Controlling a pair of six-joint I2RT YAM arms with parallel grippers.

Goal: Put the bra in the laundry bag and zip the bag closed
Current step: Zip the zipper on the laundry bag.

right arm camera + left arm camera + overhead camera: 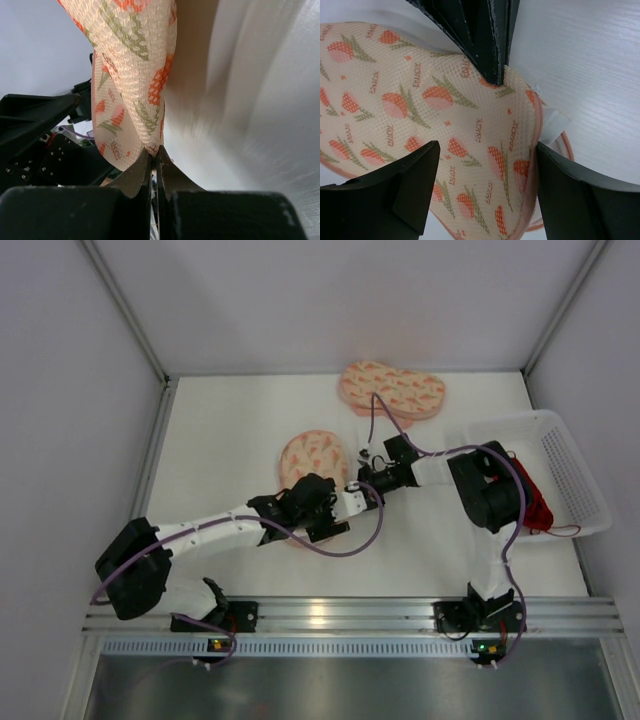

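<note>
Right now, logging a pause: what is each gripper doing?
Left gripper: open, over the pouch.
Right gripper: closed on the pouch's edge.

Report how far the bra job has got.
Done: nothing yet; the bra lies in the white basket. In hand: the right gripper pinches the edge of the laundry bag, with the left gripper open astride it. Left: bra into bag, zip closed.

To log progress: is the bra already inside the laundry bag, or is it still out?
Out. The red bra lies in the white basket at the right, apart from the laundry bag.
</note>
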